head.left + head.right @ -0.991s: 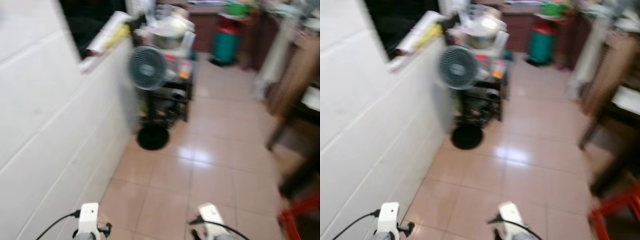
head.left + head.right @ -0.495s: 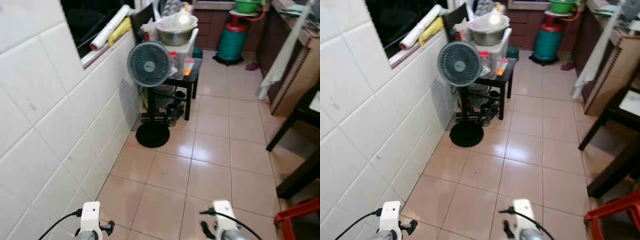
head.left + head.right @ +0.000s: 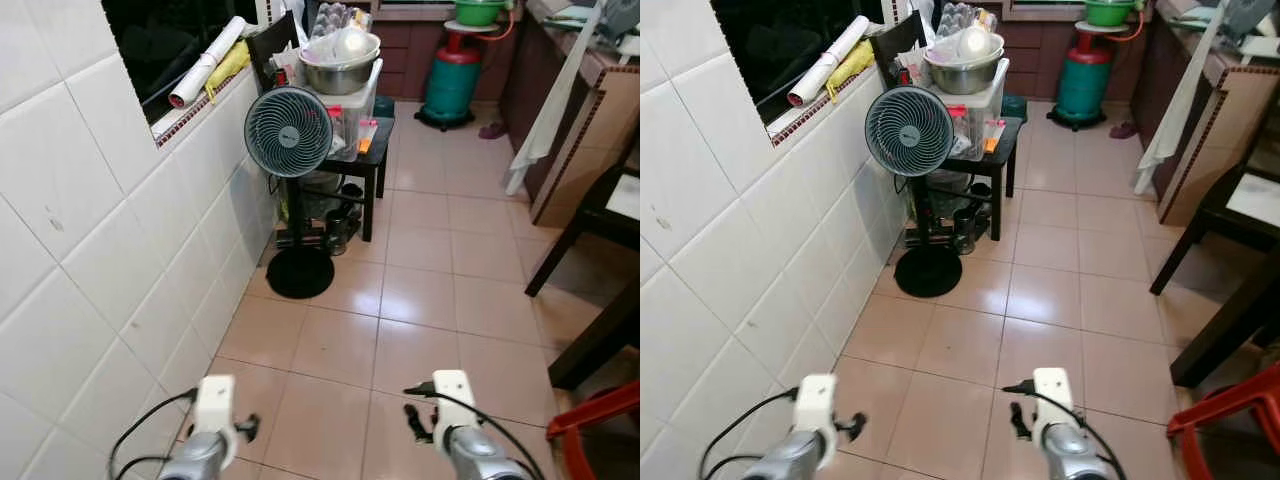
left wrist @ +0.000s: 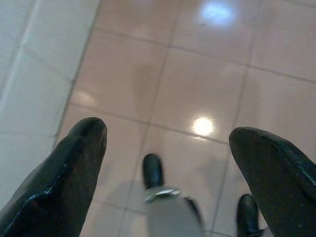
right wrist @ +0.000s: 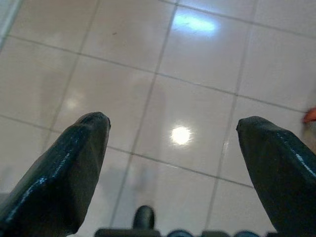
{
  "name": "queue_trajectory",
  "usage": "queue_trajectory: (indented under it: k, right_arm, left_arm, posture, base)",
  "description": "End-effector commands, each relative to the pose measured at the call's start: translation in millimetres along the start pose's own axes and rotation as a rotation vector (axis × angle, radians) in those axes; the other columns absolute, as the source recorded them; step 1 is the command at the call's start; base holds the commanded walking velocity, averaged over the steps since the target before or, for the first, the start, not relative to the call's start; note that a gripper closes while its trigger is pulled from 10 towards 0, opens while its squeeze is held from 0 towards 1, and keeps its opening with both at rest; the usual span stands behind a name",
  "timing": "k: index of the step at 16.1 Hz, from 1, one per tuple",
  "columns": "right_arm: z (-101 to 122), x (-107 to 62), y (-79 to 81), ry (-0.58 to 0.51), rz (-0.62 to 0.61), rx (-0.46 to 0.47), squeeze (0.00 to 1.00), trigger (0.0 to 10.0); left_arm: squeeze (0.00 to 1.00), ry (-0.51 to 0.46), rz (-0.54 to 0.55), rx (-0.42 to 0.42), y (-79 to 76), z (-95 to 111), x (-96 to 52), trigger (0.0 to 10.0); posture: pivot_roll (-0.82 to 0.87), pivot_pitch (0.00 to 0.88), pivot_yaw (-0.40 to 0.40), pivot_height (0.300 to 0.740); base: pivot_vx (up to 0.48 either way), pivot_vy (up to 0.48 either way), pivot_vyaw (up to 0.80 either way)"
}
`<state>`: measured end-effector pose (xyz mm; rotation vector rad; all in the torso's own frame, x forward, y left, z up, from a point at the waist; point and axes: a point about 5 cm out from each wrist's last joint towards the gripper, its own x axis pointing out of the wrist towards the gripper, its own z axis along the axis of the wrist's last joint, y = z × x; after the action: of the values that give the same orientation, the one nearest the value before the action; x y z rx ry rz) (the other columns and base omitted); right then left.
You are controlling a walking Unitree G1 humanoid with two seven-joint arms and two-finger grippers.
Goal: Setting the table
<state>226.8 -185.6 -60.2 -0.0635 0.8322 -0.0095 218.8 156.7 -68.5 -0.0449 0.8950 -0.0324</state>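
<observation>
Over the tiled floor [image 3: 430, 300], left gripper [image 4: 168, 163] and right gripper [image 5: 173, 158] hang empty, fingers spread; a fan [image 3: 289, 132] stands ahead.

The red chair [image 3: 598, 428] and dark table [image 3: 600, 215] are cut off at the edge.

fan [image 3: 288, 132] before table [image 3: 372, 160] | wall [image 3: 90, 230] left | gas cylinder [image 3: 452, 78] behind

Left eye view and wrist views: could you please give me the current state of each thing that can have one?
Left tool: open, empty, over the floor tiles.
Right tool: open, empty, over the floor tiles.
Standing fan: upright beside the small black table; running or not, cannot tell.
Steel bowl: upright on a clear plastic box.
Green gas cylinder: upright on the floor.
</observation>
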Motion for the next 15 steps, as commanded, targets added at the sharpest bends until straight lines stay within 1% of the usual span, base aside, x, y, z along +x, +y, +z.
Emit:
queue_trajectory:
  k: [1, 2, 4, 10, 11, 13, 15]
  right_arm:
    - [8.5, 1.3, 0.3, -0.026, 0.0, -0.009, 0.0, 10.0]
    - [11.6, 1.7, -0.8, -0.032, 0.004, -0.023, 0.0, 10.0]
    - [12.3, 2.0, 3.2, -0.032, 0.019, -0.048, 0.0, 10.0]
    - [4.2, 1.3, 21.7, -0.019, 0.051, -0.022, 0.0, 10.0]
    - [2.6, 1.1, 25.2, -0.016, 0.063, -0.02, 0.0, 10.0]
    - [2.2, 1.0, 26.5, -0.015, 0.065, -0.019, 0.0, 10.0]
    - [2.1, 0.9, 26.7, -0.016, 0.067, -0.027, 0.0, 10.0]
  left_arm:
    - [0.0, 0.004, 0.019, 0.007, 4.4, 0.5, -0.2, 10.0]
    - [0.0, 0.01, 0.022, 0.001, 3.3, -1.0, -0.3, 10.0]
    - [0.0, 0.023, 0.034, -0.017, 6.0, -5.6, -1.2, 10.0]
    - [0.0, 0.027, 0.041, 0.003, 19.3, -7.4, -3.3, 10.0]
    - [0.0, 0.022, 0.041, 0.001, 22.1, -6.7, -3.6, 10.0]
    - [0.0, 0.025, 0.048, 0.009, 28.0, -7.1, -4.6, 10.0]
    - [0.0, 0.028, 0.047, 0.014, 31.1, -8.7, -5.5, 10.0]
  posture:
    - [-0.05, 0.0, -0.003, 0.74]
    - [-0.05, 0.0, -0.018, 0.74]
    - [-0.03, 0.0, -0.029, 0.74]
    - [-0.01, 0.0, 0.001, 0.74]
    - [-0.01, 0.0, 0.003, 0.74]
    - [-0.01, 0.0, 0.012, 0.74]
    - [-0.01, 0.0, 0.013, 0.74]
  base:
    - [0.0, 0.0, 0.0]
    - [0.0, 0.0, 0.0]
    - [0.0, 0.0, -0.2]
    - [0.0, 0.0, 0.0]
    - [0.0, 0.0, -0.41]
    - [0.0, 0.0, -0.63]
    - [0.0, 0.0, 0.0]
